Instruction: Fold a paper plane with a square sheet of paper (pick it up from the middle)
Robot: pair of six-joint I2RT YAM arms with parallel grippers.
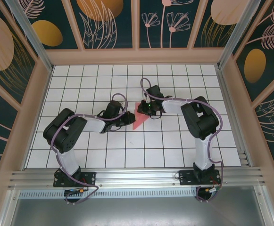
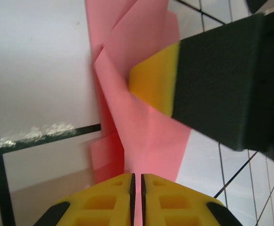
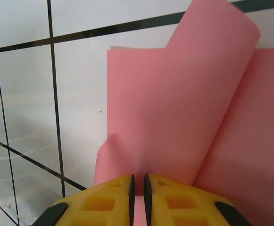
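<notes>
The paper plane (image 1: pixel 138 117) is salmon-pink paper folded into a pointed wedge, lying mid-table with its tip toward the arms. My left gripper (image 1: pixel 127 118) meets it from the left and my right gripper (image 1: pixel 145 110) from the upper right. In the left wrist view the folded layers of the paper plane (image 2: pixel 146 127) run down between the yellow fingertips of my left gripper (image 2: pixel 137 175), which is slightly open. The right gripper's yellow pad (image 2: pixel 153 77) presses the paper from the side. In the right wrist view my right gripper (image 3: pixel 137 175) is slightly open at the paper plane (image 3: pixel 174 108), where one flap curls upward.
The white grid table (image 1: pixel 103 155) is enclosed by beige side walls (image 1: pixel 37 103) and a back wall with floral panels. The arm bases sit on a metal rail (image 1: pixel 137 179) at the near edge. Both black arms bend inward over the middle.
</notes>
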